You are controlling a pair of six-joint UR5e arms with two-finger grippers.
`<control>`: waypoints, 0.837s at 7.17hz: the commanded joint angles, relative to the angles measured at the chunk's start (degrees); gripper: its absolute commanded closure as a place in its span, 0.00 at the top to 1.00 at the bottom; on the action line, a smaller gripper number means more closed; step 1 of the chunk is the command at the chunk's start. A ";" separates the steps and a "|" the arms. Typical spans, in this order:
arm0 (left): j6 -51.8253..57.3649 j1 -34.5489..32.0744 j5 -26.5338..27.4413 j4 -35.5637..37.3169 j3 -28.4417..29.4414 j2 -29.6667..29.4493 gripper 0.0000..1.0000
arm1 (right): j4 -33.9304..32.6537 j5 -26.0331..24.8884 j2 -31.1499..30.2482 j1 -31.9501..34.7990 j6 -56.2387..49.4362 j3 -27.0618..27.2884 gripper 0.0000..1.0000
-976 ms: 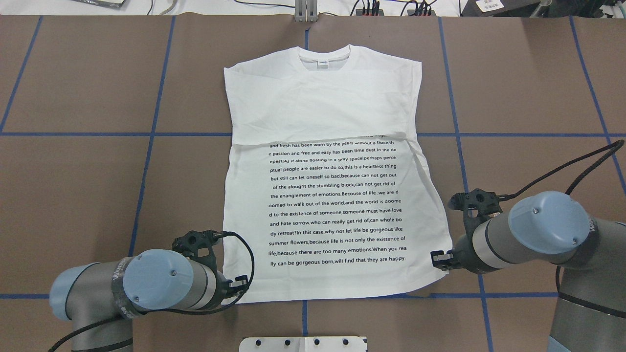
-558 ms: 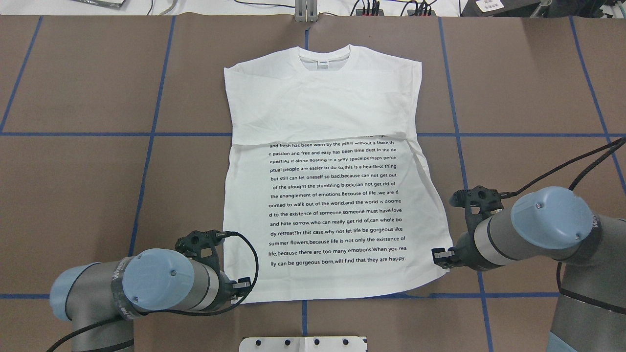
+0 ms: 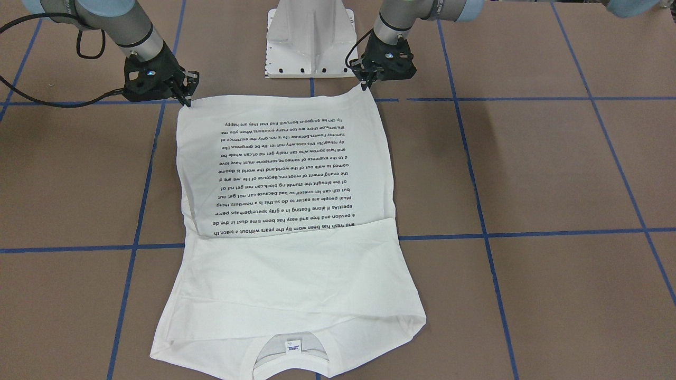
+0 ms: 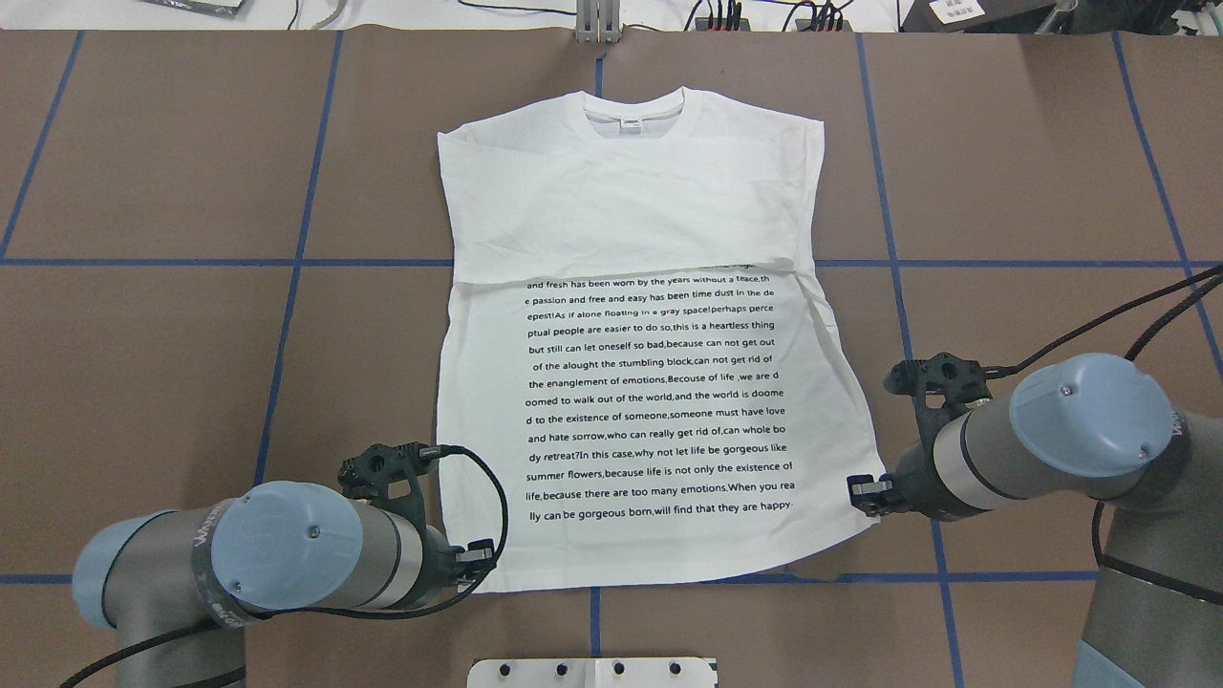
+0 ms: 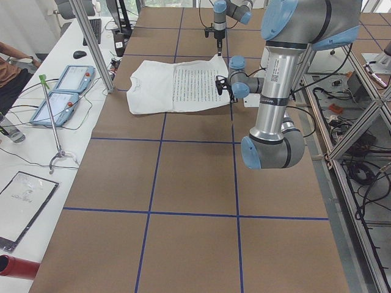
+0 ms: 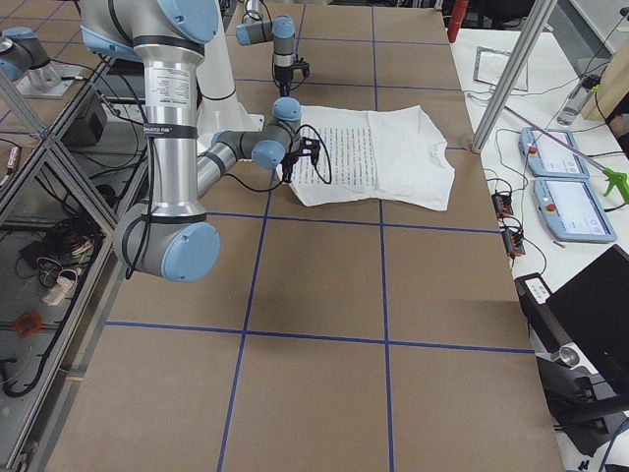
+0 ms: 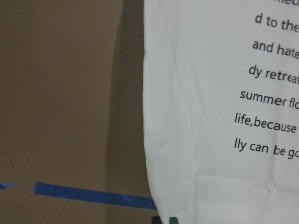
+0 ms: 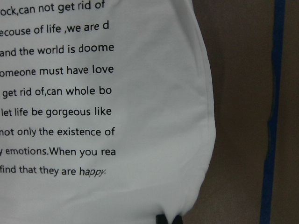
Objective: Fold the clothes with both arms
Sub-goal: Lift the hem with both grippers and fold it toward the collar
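The white shirt (image 4: 631,210) lies on the brown table with its near hem corners held up, neck at the far side, sleeves tucked in and the black text block (image 4: 659,401) facing up. My left gripper (image 4: 482,554) is at the near-left hem corner and looks shut on it; the corner peaks up to this gripper (image 3: 364,85) in the front-facing view. At the near-right hem corner my right gripper (image 4: 860,492) is shut on the cloth too, also seen as the gripper (image 3: 186,100) on that view's left. Each wrist view shows only dark fingertips (image 7: 166,219) (image 8: 168,218) at the shirt's edge.
The white pedestal base (image 3: 309,37) stands just behind the hem, between the arms. Blue tape lines (image 4: 287,263) cross the brown table. Cables and boxes (image 4: 726,14) line the far edge. A person's arm (image 5: 12,61) and two teach pendants (image 5: 58,97) are beyond the table.
The right gripper has risen slightly and moved a little toward the shirt's far side, still shut on the hem corner. The left gripper closed on its hem corner and rose. The shirt otherwise lies as before.
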 commanded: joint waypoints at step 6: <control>0.97 0.65 -3.92 18.27 -19.66 1.30 0.00 | 0.55 20.08 -11.11 4.66 0.11 12.04 0.00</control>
